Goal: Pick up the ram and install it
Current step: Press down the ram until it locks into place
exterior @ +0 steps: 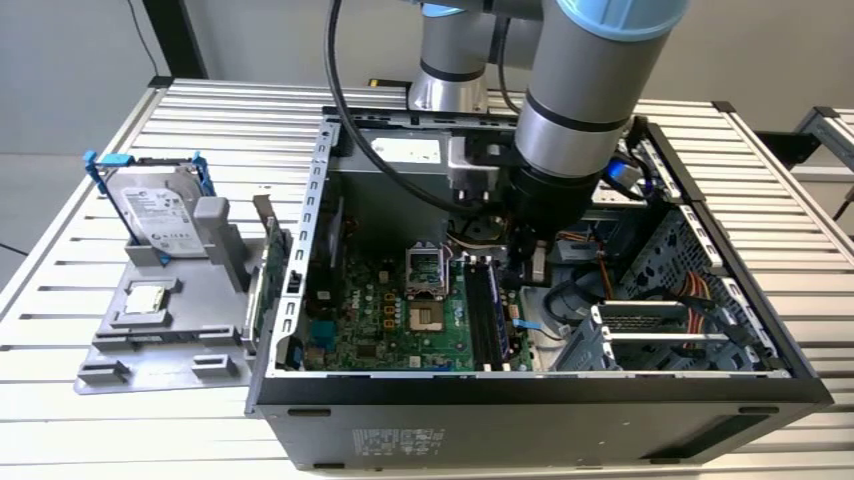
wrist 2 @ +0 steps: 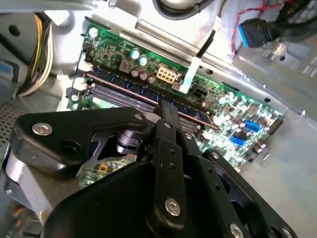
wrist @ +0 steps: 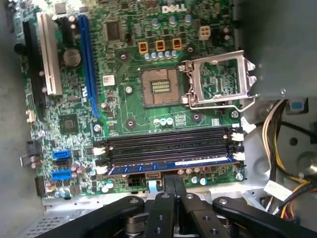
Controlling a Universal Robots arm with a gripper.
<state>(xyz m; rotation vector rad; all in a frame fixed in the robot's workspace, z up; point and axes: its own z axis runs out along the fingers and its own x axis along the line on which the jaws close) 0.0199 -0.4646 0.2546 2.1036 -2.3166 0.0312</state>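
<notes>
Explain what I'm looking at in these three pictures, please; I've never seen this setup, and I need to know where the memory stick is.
The exterior view shows a robot arm reaching down into an open computer case on a slatted metal table. Beside the case, on the exterior view's left, a grey tray holds a hard drive and a small square processor chip.

The two wrist views come from cameras riding on the arm, looking past the black gripper at the green motherboard. Its processor socket is empty, with the latch frame swung open.

The ram lies along the memory slot nearest the gripper, a long blue-labelled strip. The gripper's tips are closed together just beside it, holding nothing.
</notes>
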